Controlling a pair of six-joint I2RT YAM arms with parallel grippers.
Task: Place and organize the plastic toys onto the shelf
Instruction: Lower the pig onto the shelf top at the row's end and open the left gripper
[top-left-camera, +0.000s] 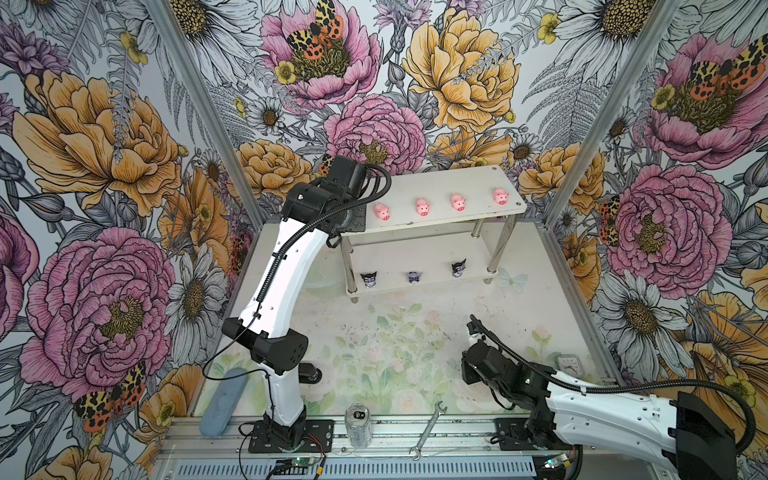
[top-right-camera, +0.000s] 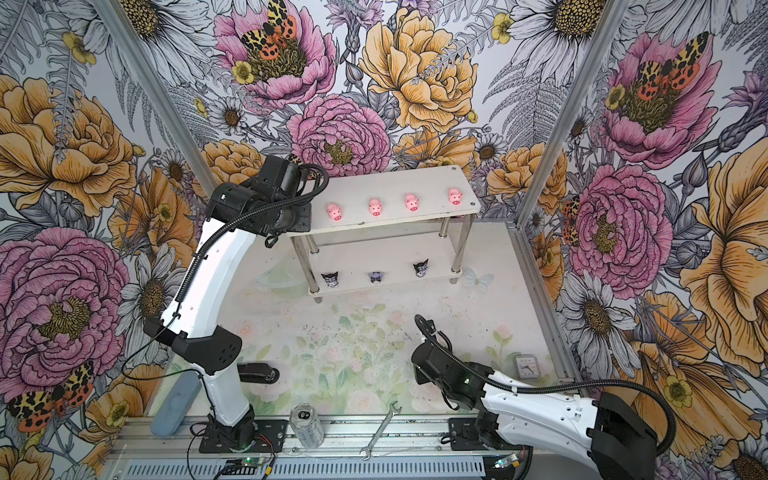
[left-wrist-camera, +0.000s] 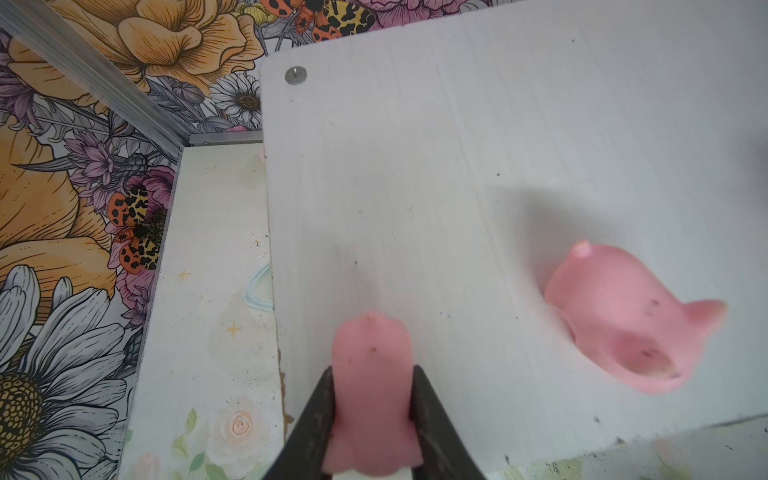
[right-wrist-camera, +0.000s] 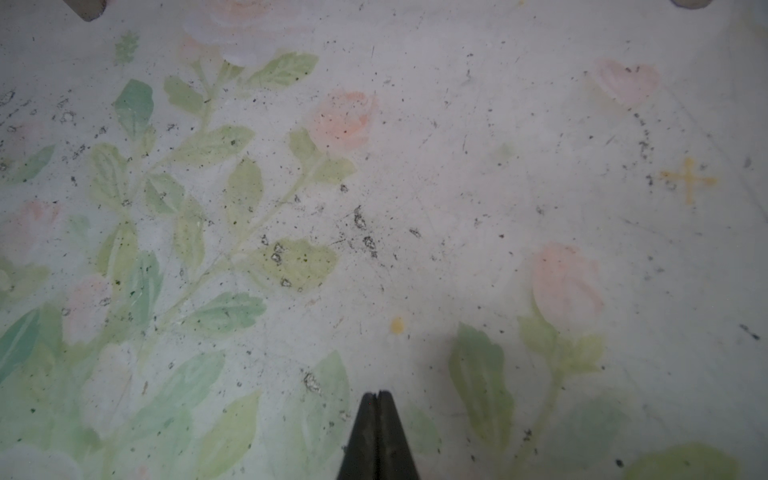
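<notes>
On shelf (top-left-camera: 436, 183) top tier four pigs (top-left-camera: 422, 206) are lined, on lower tier three figurines (top-left-camera: 413, 277). A fifth pig (left-wrist-camera: 370, 345) is pinched by left gripper (left-wrist-camera: 372, 370); right gripper (right-wrist-camera: 377, 395) is closed, empty.

A robot lab cell: floral-printed walls (top-left-camera: 95, 137), aluminium framing (top-left-camera: 201, 95), arms (top-left-camera: 286, 257) bolted to a rail (top-left-camera: 465, 432).

1. A clear drink can (top-left-camera: 358, 424) is stood upright, on the near rail, left of the right gripper (right-wrist-camera: 377, 395).
2. A silver wrench (top-left-camera: 428, 430) is laid flat beside the can, on the side nearer that gripper.
3. A small clock (top-left-camera: 566, 363) is seen off to that gripper's right.
4. A faded floral mat (right-wrist-camera: 457, 166) is spread beneath it.
</notes>
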